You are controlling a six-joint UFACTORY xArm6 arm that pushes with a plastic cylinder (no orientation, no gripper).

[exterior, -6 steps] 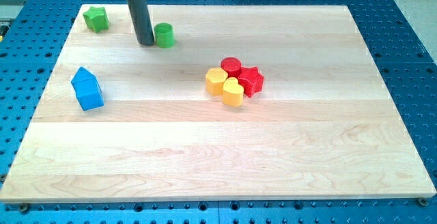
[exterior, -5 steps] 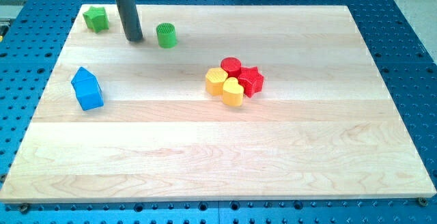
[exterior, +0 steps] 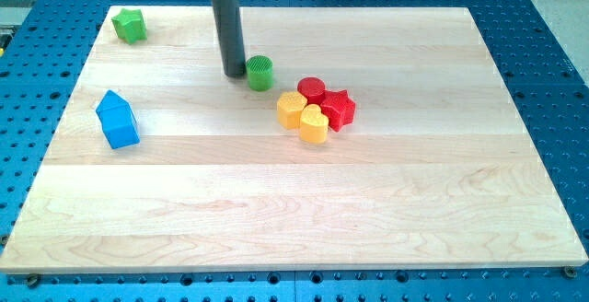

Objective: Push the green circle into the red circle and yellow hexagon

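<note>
wooden board | blue perforated table | my tip beside green circle

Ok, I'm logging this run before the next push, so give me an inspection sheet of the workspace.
Surface: wooden board, bare apart from the blocks.
Job's things: green circle apart from red circle and yellow hexagon.
Clutter: yellow heart, red star, blue block, green star.
Grippers: none; my tip just at the green circle's view-left.
Cables: nothing seen.
Surroundings: blue perforated table.
</note>
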